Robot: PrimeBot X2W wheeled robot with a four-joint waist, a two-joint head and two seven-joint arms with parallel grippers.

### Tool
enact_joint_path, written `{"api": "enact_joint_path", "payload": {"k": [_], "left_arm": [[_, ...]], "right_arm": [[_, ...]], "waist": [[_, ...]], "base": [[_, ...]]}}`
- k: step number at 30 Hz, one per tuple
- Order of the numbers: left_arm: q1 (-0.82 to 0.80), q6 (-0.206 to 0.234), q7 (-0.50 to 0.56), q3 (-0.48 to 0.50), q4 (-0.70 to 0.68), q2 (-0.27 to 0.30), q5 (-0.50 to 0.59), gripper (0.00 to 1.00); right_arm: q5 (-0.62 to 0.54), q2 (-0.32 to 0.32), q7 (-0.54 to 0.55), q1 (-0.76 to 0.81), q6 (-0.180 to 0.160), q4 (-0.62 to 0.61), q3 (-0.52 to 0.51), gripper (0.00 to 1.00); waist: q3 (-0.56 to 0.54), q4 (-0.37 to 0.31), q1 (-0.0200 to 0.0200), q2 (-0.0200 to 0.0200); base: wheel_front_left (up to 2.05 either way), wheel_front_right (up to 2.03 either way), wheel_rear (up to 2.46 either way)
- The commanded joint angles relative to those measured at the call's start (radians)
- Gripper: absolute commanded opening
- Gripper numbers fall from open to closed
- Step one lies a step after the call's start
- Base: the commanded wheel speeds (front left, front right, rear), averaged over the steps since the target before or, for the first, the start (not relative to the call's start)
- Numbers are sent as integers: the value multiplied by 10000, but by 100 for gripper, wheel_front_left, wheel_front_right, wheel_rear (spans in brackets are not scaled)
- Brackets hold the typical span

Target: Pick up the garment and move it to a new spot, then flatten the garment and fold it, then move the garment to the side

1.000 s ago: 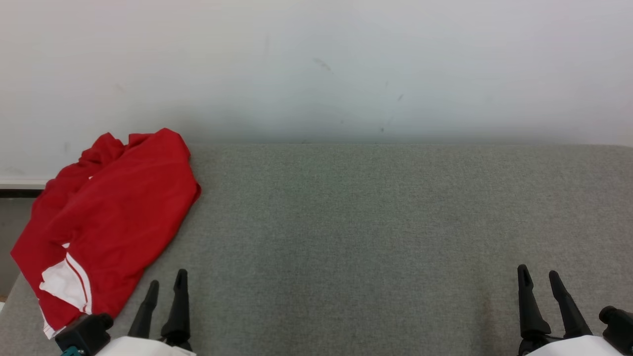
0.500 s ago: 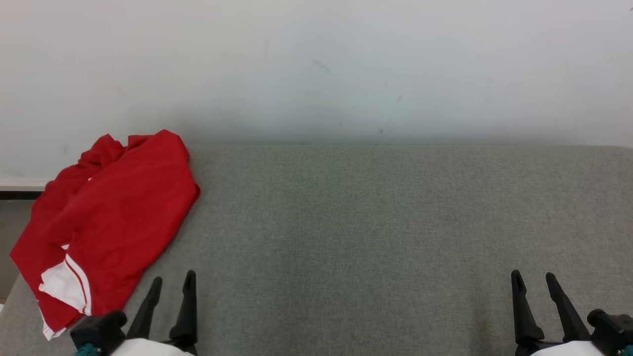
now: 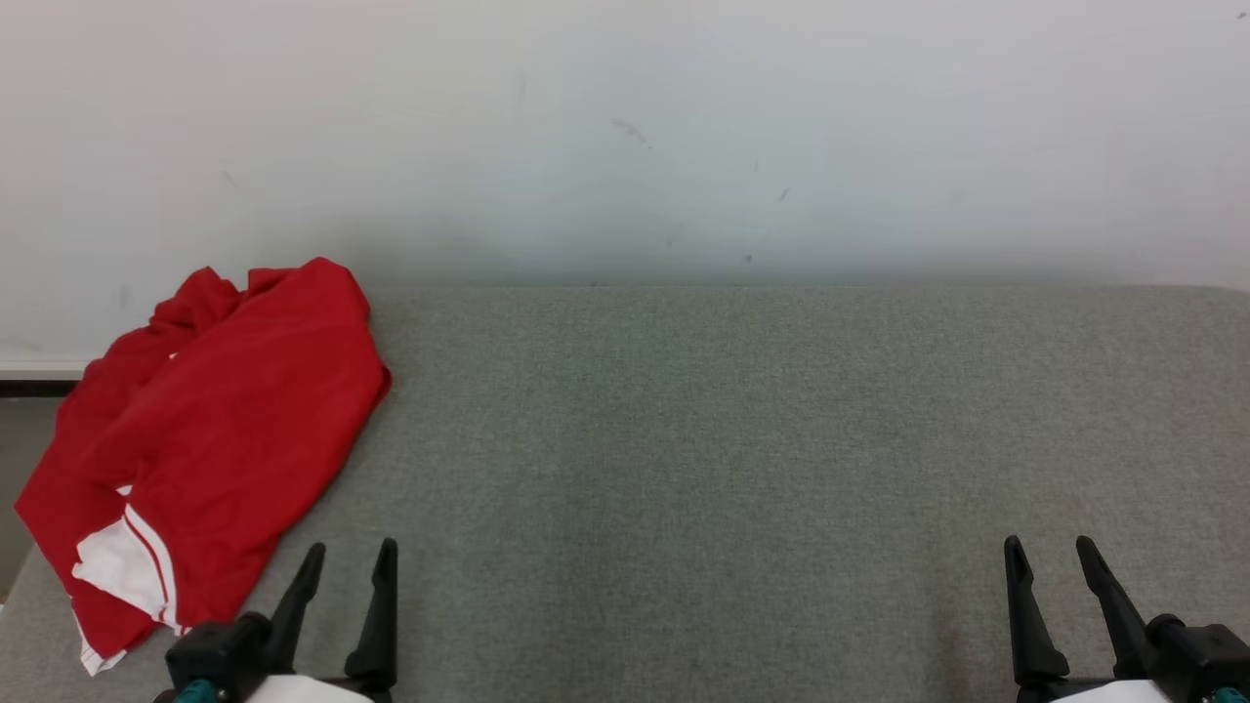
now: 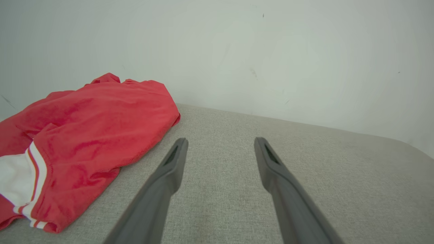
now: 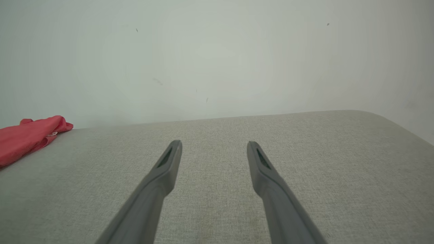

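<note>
Head view: the red garment (image 3: 215, 430) lies in a rumpled heap at the far left of the grey pad (image 3: 732, 439), partly over its edge. The left gripper (image 3: 352, 549) and right gripper (image 3: 1047, 543) are both spread wide and empty — neither touches it. Picking up, flattening, folding and moving aside all look left to do.

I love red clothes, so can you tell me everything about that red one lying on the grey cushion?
The red garment is soft, slightly fuzzy-looking cloth, bright red, with a white panel edged by thin red stripes at its near end. It lies crumpled and bunched, neither flat nor folded, at the far left of the grey fabric surface, its back end close to the pale wall. Nothing grips it; the open left gripper sits beside it, apart.
</note>
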Motion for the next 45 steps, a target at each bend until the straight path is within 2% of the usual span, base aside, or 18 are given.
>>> {"api": "enact_joint_path", "payload": {"k": [1, 14, 28, 34, 40, 45], "left_arm": [[62, 19, -82, -18, -1, 85, 263, 100], [83, -1, -349, 193, 363, 26, 917, 100], [84, -55, -593, 254, 388, 18, 1918, 100], [70, -58, -624, 261, 421, 6, 2074, 100], [67, -66, -619, 247, 450, -23, 2052, 100], [40, -74, -616, 211, 484, -53, 2058, 100]], "right_arm": [[-248, -13, -69, 55, 9, 1, -36, 100], [-372, 61, -339, 144, 8, 214, -223, 100], [-1223, 70, -586, 111, 9, 500, -110, 100], [-1168, 72, -604, 110, 9, 464, -124, 100], [-999, 75, -604, 167, 9, 424, -70, 100], [-940, 72, -603, 249, 9, 423, 76, 100]], "waist": [[-6, -1, 0, 0], [3, -31, 0, 0], [-5, -85, 0, 0], [-6, -70, 0, 0], [-30, 66, 0, 0], [-68, 487, 0, 0]], "base": [[0, 0, 0], [0, 0, 0], [0, 0, 0], [0, 0, 0], [0, 0, 0], [0, 0, 0]]}}
